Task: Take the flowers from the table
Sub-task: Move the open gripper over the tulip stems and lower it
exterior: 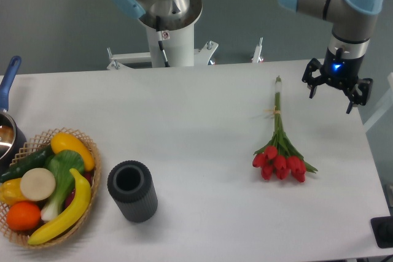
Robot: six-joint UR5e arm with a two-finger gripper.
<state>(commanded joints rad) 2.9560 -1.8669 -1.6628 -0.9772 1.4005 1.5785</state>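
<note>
On the bench (184, 121), your flowers (279, 151) lie untouched, buds toward the near edge. Your pincer (336, 90) hangs up right of the stems, spread wide and empty; approach, grasp and lift all remain.

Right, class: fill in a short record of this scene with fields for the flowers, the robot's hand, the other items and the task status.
flowers: red tulip bunch lying flat on the table, buds toward the front, stems pointing to the back
hand: open, empty, hanging to the right of the stem ends, apart from them
basket: wicker, front left, holds fruit and vegetables
cylinder: dark, ribbed, upright, right of the basket
pot: blue-handled, left edge
status: flowers not yet picked up
</note>
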